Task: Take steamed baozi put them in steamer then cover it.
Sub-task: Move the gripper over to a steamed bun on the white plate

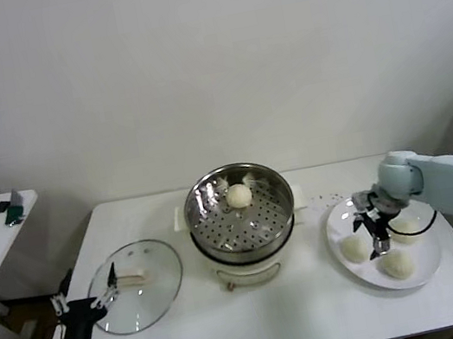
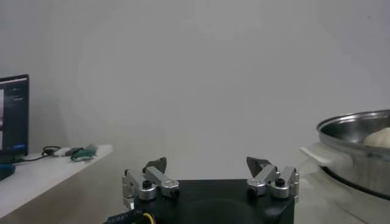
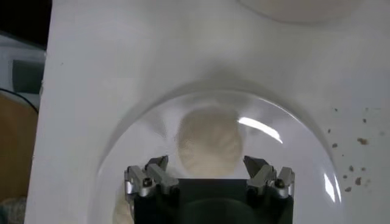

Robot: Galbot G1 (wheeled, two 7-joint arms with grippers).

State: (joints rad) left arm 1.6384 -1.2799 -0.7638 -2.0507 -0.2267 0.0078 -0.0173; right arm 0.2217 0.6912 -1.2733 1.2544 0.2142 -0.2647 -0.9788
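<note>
Overall, head view: a white table (image 1: 262,321) is seen bearing the steamer (image 1: 239,213), the cover (image 1: 135,286) and a white plate (image 1: 420,271).
Steamer, head view: the steel pot is set at the table's middle on its white base, uncovered; one baozi (image 1: 238,195) is seen on the perforated tray, toward the far wall.
Cover, head view: the glass lid is laid flat on the table on the robot's left of the steamer, apart from it, handle up.
Plate, head view: three baozi are counted on it, at (image 1: 353,247), (image 1: 396,263) and (image 1: 406,228), the last partly hidden by the gripper.
Right gripper (image 1: 372,224), head view: it is held low over the plate, pointing down, just beside the nearest bun; finger spacing is not resolved here.
Left gripper (image 1: 88,304), head view: it is parked at the table's left front corner, near the cover's rim.
Left wrist view: the left gripper (image 2: 207,167) is shown with fingers spread wide and nothing between them; the steamer's rim (image 2: 356,131) and the top of its bun (image 2: 379,137) are visible at the edge; a side desk (image 2: 42,173) with a monitor (image 2: 13,115) is seen beyond.
Right wrist view: the right gripper (image 3: 206,165) is shown spread wide, one baozi (image 3: 209,142) centred in the gap on the plate (image 3: 292,146); contact cannot be confirmed. Crumbs on the table (image 3: 356,143) are recorded here and in the head view.
</note>
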